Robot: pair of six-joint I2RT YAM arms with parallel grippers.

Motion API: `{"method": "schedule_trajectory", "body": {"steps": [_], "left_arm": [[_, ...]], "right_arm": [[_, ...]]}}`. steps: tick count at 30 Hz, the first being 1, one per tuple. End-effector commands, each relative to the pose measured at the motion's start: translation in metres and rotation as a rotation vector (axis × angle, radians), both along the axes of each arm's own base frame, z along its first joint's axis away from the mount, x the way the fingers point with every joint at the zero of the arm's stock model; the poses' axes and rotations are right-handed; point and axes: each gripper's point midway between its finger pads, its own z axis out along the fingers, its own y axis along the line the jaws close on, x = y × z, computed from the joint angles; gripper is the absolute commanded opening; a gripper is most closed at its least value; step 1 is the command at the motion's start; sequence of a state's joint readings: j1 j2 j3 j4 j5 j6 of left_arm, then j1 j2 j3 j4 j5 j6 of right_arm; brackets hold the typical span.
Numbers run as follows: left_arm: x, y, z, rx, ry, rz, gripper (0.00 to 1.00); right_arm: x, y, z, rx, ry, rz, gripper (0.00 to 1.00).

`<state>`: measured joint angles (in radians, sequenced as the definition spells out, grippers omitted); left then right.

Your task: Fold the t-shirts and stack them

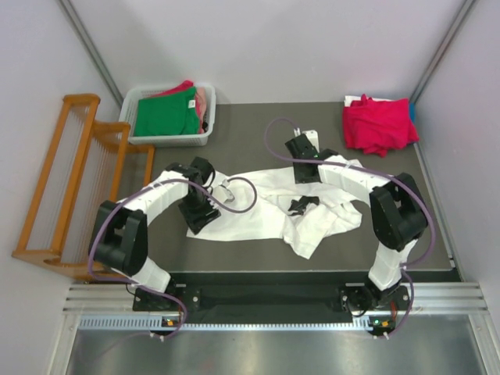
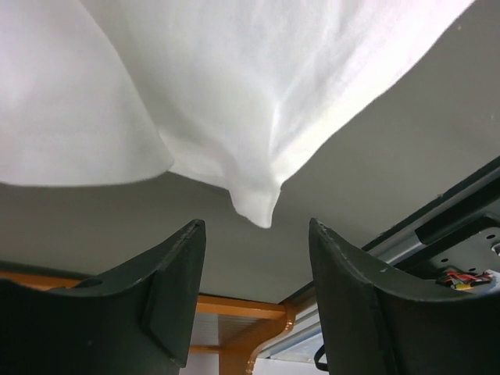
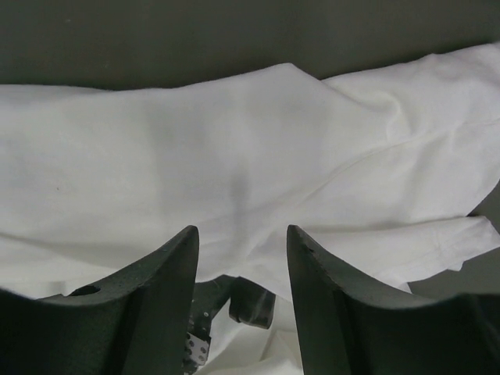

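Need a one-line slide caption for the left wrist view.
Left gripper, open, facing a pointed corner of the white t-shirt lying on the grey table.

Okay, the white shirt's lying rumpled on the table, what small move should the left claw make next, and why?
Probably ease the left claw forward and close on the corner of the white t-shirt. Its jaws stand open and empty, and that corner points toward the gap between them, just ahead.
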<state>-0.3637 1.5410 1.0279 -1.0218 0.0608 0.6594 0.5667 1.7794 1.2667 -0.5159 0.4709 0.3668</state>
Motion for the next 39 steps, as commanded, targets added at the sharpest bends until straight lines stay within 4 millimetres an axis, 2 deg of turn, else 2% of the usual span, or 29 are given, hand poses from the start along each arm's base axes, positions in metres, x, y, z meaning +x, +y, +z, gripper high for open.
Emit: {"method": "schedule_trajectory", "body": {"steps": [1, 2, 4, 6, 9, 12, 14, 15, 17, 20, 21, 24, 26, 27, 29, 30, 32, 33, 36, 39], "left_arm": [[0.017, -0.013, -0.014, -0.031, -0.004, 0.020, 0.64], [0.020, -0.011, -0.019, -0.012, -0.007, 0.029, 0.69], [0.022, -0.010, -0.029, 0.004, 0.003, 0.034, 0.69], [0.024, -0.014, -0.029, -0.014, 0.004, 0.038, 0.70], [0.036, -0.024, -0.017, -0.059, -0.026, 0.043, 0.70], [0.055, -0.036, 0.006, -0.124, -0.085, 0.062, 0.70], [0.073, -0.043, 0.025, -0.162, -0.144, 0.086, 0.70], [0.078, -0.046, 0.032, -0.181, -0.160, 0.092, 0.70], [0.092, -0.053, 0.052, -0.228, -0.223, 0.119, 0.70], [0.122, -0.055, 0.082, -0.282, -0.389, 0.190, 0.71], [0.142, -0.055, 0.099, -0.322, -0.503, 0.233, 0.71], [0.163, -0.047, 0.087, -0.295, -0.610, 0.284, 0.72], [0.164, -0.032, 0.060, -0.205, -0.599, 0.323, 0.72], [0.166, -0.029, 0.040, -0.167, -0.562, 0.340, 0.72], [0.169, -0.024, 0.022, -0.127, -0.519, 0.360, 0.71], [0.170, -0.021, 0.002, -0.101, -0.469, 0.376, 0.70], [0.177, -0.021, -0.009, -0.075, -0.447, 0.382, 0.69], [0.177, -0.018, -0.025, -0.045, -0.416, 0.382, 0.69], [0.180, -0.019, -0.040, -0.026, -0.382, 0.380, 0.68], [0.179, -0.020, -0.046, -0.023, -0.359, 0.378, 0.68]], "right_arm": [[0.022, 0.015, 0.005, 0.047, -0.031, 0.007, 0.49], [0.024, 0.016, 0.005, 0.050, -0.033, 0.008, 0.49], [0.029, 0.020, 0.001, 0.044, -0.029, 0.014, 0.50], [0.037, 0.024, -0.004, 0.045, -0.020, 0.019, 0.50], [0.046, 0.030, -0.013, 0.052, -0.006, 0.025, 0.50], [0.054, 0.037, -0.027, 0.049, 0.010, 0.032, 0.49], [0.062, 0.040, -0.029, 0.050, 0.005, 0.032, 0.49], [0.063, 0.039, -0.037, 0.048, 0.024, 0.029, 0.49], [0.063, 0.040, -0.041, 0.048, 0.032, 0.028, 0.48], [0.060, 0.041, -0.039, 0.062, 0.029, 0.031, 0.48], [0.060, 0.040, -0.038, 0.064, 0.026, 0.031, 0.48], [0.056, 0.038, -0.036, 0.064, 0.026, 0.033, 0.48], [0.053, 0.037, -0.036, 0.067, 0.027, 0.032, 0.48], [0.051, 0.036, -0.037, 0.067, 0.030, 0.033, 0.48], [0.048, 0.035, -0.035, 0.074, 0.027, 0.028, 0.48], [0.047, 0.034, -0.035, 0.074, 0.025, 0.027, 0.48], [0.045, 0.032, -0.034, 0.070, 0.025, 0.024, 0.48], [0.044, 0.031, -0.034, 0.068, 0.026, 0.022, 0.48], [0.042, 0.030, -0.031, 0.071, 0.022, 0.021, 0.47], [0.040, 0.029, -0.027, 0.076, 0.015, 0.020, 0.47]]}}
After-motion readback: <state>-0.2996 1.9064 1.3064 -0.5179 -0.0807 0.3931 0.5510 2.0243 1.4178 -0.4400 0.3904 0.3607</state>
